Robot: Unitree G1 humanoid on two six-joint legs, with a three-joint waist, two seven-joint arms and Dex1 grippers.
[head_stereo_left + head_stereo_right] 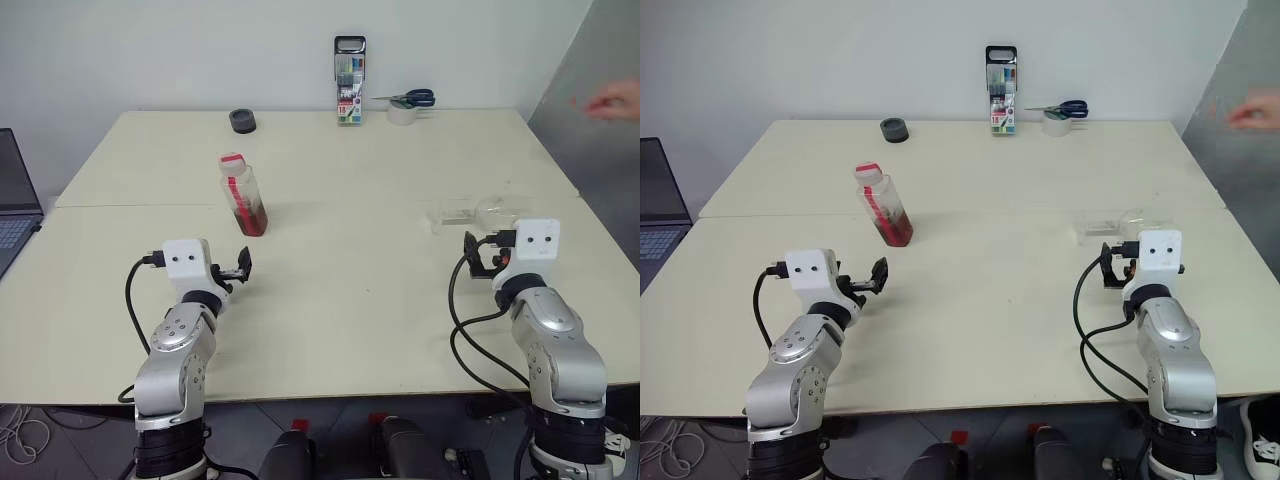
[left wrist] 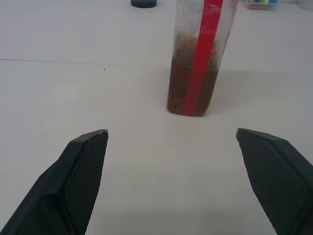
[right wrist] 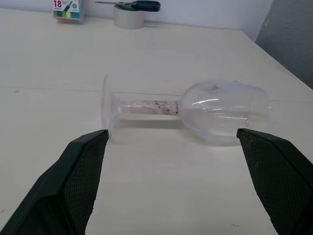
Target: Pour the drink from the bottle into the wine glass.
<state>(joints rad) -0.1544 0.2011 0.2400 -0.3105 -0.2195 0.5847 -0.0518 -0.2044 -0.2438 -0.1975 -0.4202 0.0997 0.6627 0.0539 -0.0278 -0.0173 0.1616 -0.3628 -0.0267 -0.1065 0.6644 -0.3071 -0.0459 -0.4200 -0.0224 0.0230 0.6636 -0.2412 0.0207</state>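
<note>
bottle (image 1: 243, 194) upright mid-table, left side; wine glass (image 3: 195, 110) lying on side near right edge; left gripper (image 2: 171, 139) and right gripper (image 3: 172, 139) both spread wide, empty.

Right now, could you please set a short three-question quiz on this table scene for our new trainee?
1. True or false: the wine glass stands upright on the table.
2. Which gripper has the bottle straight ahead of it? A) left gripper B) right gripper
3. Fill in: the bottle's cap is still ____.

Key:
1. False; it lies on its side.
2. A; both grippers are open and hold nothing.
3. On.
</note>
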